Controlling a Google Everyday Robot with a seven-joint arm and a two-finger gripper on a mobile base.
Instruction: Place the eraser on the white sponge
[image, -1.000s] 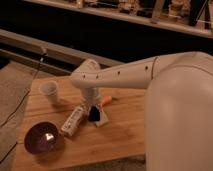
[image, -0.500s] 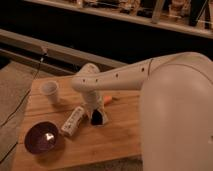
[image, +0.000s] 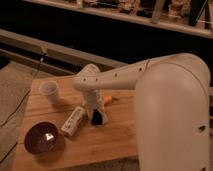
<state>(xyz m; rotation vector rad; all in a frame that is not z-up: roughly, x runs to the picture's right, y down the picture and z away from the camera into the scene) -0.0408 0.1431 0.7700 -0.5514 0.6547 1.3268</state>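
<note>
My gripper (image: 97, 117) hangs from the white arm and points down at the middle of the wooden table (image: 120, 135). A small dark shape sits at its tip; I cannot tell the black eraser apart from the gripper there. A small pale patch, apparently the white sponge (image: 102, 121), shows right under the tip, mostly hidden. The gripper is just right of a lying white bottle (image: 73, 121).
An orange stick-like item (image: 107, 99) lies just behind the gripper. A white cup (image: 49, 91) stands at the back left. A dark purple bowl (image: 44, 139) sits at the front left. My large white arm body (image: 172, 110) covers the table's right side.
The wrist and gripper have sunk slightly toward the table over the same spot. The bottle, cup, bowl and orange item have not moved.
</note>
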